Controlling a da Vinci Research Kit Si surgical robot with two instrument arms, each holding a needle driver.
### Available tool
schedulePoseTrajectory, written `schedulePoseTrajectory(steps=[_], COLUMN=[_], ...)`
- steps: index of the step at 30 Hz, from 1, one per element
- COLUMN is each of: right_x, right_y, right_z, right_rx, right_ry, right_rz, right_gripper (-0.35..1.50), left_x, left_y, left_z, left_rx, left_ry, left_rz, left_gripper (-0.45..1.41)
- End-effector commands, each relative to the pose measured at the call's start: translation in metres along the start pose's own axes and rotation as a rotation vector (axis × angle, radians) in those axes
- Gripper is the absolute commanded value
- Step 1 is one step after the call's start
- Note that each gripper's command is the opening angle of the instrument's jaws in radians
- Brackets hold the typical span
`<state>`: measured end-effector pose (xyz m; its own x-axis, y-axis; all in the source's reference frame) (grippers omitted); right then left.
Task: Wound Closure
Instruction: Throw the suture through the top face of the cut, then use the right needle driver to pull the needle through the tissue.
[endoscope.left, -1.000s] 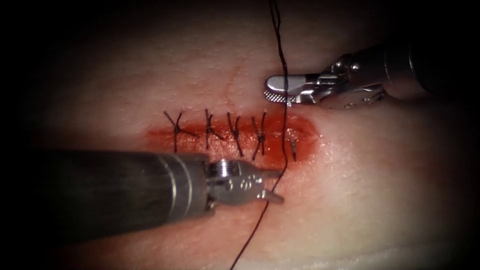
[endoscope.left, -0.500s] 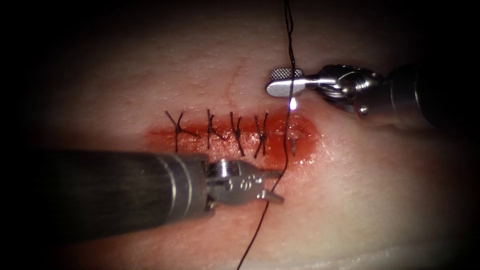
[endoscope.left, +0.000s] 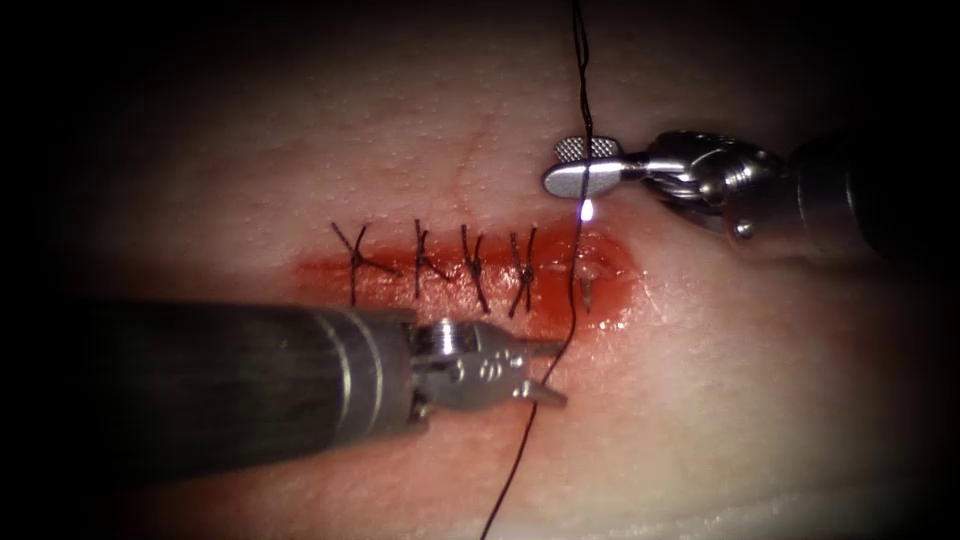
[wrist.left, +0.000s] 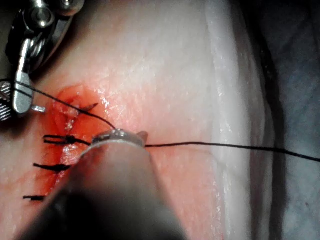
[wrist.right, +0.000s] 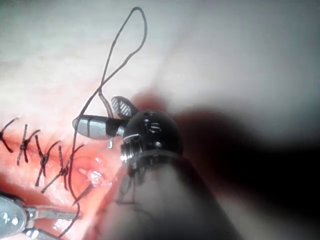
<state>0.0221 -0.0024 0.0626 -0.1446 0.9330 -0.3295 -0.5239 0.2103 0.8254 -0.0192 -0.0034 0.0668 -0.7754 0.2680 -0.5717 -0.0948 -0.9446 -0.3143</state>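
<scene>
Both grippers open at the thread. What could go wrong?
The right gripper straddles the needle, holding nothing; closing could twist it.
The short dark piece at the right end of the cut is the needle's tip; pulling the strand might draw it out.
The left gripper is empty, so nothing steadies the thread.
A bright bit under the right gripper is part of the needle.

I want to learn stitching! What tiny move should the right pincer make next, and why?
Probably shut the right pincer on the needle. Its jaws stand open with the needle between them, holding nothing; the left pincer is open and empty too. The needle's tip shows at the cut's right end. Whether the needle lies partly in the tissue, I cannot tell.
</scene>
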Motion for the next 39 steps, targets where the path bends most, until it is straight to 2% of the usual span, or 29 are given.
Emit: schedulePoseTrajectory(steps=[1,2,3,4,7,15,21,23,31,33,34,36,37,38,39], right_x=[-0.0002,-0.0002,-0.0003,-0.0003,-0.0003,-0.0019,-0.0032,-0.0042,-0.0060,-0.0058,-0.0056,-0.0051,-0.0048,-0.0040,-0.0035], right_y=[0.0003,0.0003,0.0003,0.0002,-0.0001,-0.0015,-0.0029,-0.0041,-0.0068,-0.0067,-0.0065,-0.0056,-0.0051,-0.0036,-0.0025], right_z=[0.0007,0.0006,0.0006,0.0005,0.0009,0.0007,-0.0004,-0.0010,-0.0017,-0.0019,-0.0021,-0.0026,-0.0028,-0.0036,-0.0040], right_rx=[0.004,0.004,0.007,-0.003,-0.038,0.055,0.090,0.130,0.235,0.252,0.249,0.219,0.203,0.154,0.124], right_ry=[0.004,0.006,0.012,0.001,-0.033,-0.207,-0.284,-0.322,-0.321,-0.269,-0.234,-0.169,-0.148,-0.108,-0.083], right_rz=[0.001,0.001,0.002,-0.007,0.090,0.391,0.483,0.488,0.498,0.461,0.412,0.287,0.228,0.132,0.054], right_gripper=[1.04,0.96,0.14,-0.35,-0.35,-0.35,-0.35,-0.35,-0.35,-0.35,-0.21,0.42,0.61,0.96,1.15], left_x=[0.0001,0.0001,0.0002,0.0002,0.0001,0.0001,0.0001,0.0001,0.0001,0.0001,0.0001,0.0001,0.0002,0.0003,0.0004], left_y=[-0.0001,-0.0001,-0.0001,-0.0001,-0.0001,-0.0001,-0.0001,-0.0001,-0.0002,-0.0001,-0.0001,-0.0002,-0.0002,-0.0002,-0.0002], left_z=[0.0007,0.0007,0.0007,0.0007,0.0007,0.0007,0.0007,0.0007,0.0006,0.0006,0.0005,0.0004,0.0003,-0.0001,-0.0002], left_rx=[0.000,0.000,0.000,0.000,0.000,0.000,0.000,-0.001,-0.001,-0.001,-0.002,-0.003,-0.004,-0.007,-0.010], left_ry=[0.001,0.001,0.001,0.001,0.001,0.001,0.001,0.001,0.002,0.002,0.002,0.002,0.003,0.004,0.002], left_rz=[0.001,0.001,0.001,0.001,0.001,0.001,0.001,0.001,0.001,0.001,0.001,0.001,0.001,0.023,0.034], left_gripper=[0.10,0.10,0.10,0.10,0.10,0.10,0.10,0.10,0.10,0.10,0.10,0.10,0.10,0.10,0.10])
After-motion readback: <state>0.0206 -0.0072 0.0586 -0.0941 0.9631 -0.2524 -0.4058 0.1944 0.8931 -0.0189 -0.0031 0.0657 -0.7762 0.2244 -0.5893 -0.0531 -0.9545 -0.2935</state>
